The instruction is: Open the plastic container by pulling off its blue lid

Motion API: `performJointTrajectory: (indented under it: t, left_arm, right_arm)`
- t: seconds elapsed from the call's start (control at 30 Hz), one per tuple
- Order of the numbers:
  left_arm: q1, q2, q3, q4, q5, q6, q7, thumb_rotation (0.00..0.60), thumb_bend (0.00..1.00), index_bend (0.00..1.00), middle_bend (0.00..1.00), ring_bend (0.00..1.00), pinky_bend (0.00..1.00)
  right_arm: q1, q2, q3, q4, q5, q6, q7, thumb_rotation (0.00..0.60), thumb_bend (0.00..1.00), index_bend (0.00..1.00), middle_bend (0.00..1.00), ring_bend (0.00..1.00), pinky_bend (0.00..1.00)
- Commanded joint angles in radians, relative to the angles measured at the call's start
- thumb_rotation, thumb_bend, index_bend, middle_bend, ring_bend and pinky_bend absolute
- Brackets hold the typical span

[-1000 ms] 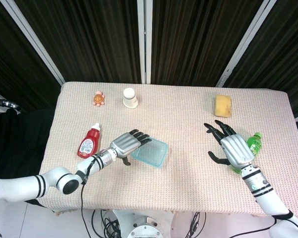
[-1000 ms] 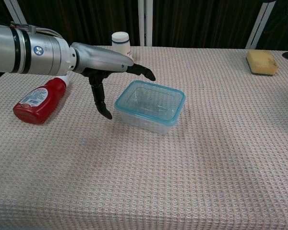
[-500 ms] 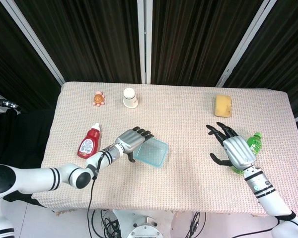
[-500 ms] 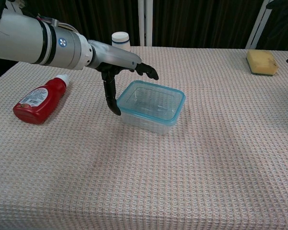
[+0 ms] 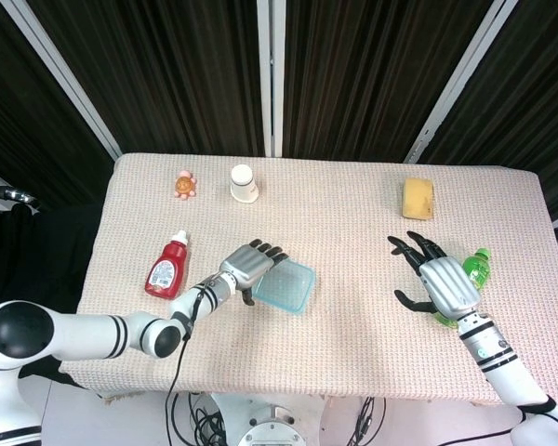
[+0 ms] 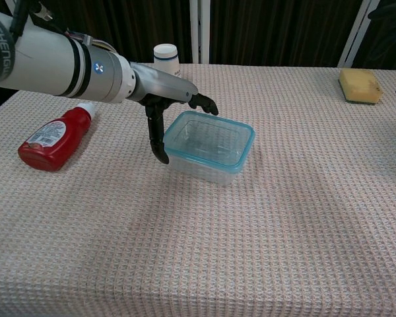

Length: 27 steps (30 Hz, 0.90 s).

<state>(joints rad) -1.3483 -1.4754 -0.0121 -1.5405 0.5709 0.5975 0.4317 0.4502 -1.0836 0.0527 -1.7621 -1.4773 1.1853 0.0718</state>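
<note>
A clear plastic container (image 5: 286, 287) (image 6: 210, 153) with a blue-rimmed lid (image 6: 208, 138) stands on the table, left of centre. My left hand (image 5: 249, 268) (image 6: 160, 90) is at its left corner with the fingers spread. The fingertips (image 6: 208, 104) reach over the far left rim. The thumb (image 6: 158, 139) hangs down beside the left wall, close to or just touching it. Nothing is gripped. My right hand (image 5: 444, 282) hovers over the right side of the table with its fingers apart, holding nothing, far from the container.
A red ketchup bottle (image 5: 166, 266) (image 6: 53, 137) lies left of my left hand. A white bottle (image 5: 244, 183) (image 6: 165, 55) and a small orange toy (image 5: 185, 185) stand at the back. A yellow sponge (image 5: 418, 198) (image 6: 360, 85) is back right. A green bottle (image 5: 474, 269) lies beside my right hand.
My left hand has moved right, up to the container, so the thumb now hangs at its left wall and the fingers reach over the rim. My right hand has drifted slightly.
</note>
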Motion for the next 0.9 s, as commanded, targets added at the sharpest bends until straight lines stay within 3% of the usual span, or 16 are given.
performJointTrajectory:
  t: [0.03,0.23,0.37,0.57,0.73,0.9]
  left_arm:
    - [-0.014,-0.009,0.007,0.008,-0.02,0.002,0.003,0.6,0.0,0.0,0.0,0.0,0.0]
    - [-0.038,-0.021,0.021,0.021,-0.05,-0.004,0.009,0.6,0.0,0.0,0.0,0.0,0.0]
    - [-0.053,-0.034,0.029,0.033,-0.074,-0.008,0.008,0.6,0.0,0.01,0.02,0.0,0.0]
    - [-0.045,-0.069,0.029,0.051,-0.082,0.057,0.008,0.6,0.0,0.17,0.2,0.11,0.18]
    - [-0.045,-0.076,0.027,0.043,-0.114,0.084,0.021,0.6,0.0,0.19,0.23,0.13,0.23]
    - [-0.051,-0.077,0.022,0.035,-0.148,0.09,0.03,0.6,0.0,0.19,0.24,0.13,0.24]
  right_arm:
    - [-0.003,0.001,-0.001,0.0,-0.002,0.0,-0.001,0.6,0.25,0.0,0.24,0.02,0.15]
    - [-0.011,-0.007,-0.014,0.001,-0.032,0.0,-0.01,0.6,0.25,0.0,0.24,0.02,0.15]
    - [-0.014,-0.047,-0.044,0.016,-0.116,0.013,-0.01,0.6,0.25,0.02,0.28,0.07,0.19]
    - [0.004,-0.174,-0.081,0.103,-0.227,0.004,-0.054,0.6,0.27,0.21,0.33,0.15,0.29]
    - [0.03,-0.319,-0.055,0.223,-0.261,0.013,-0.121,0.6,0.27,0.29,0.33,0.15,0.29]
    - [0.069,-0.453,-0.023,0.35,-0.274,0.005,-0.18,0.6,0.22,0.3,0.32,0.15,0.29]
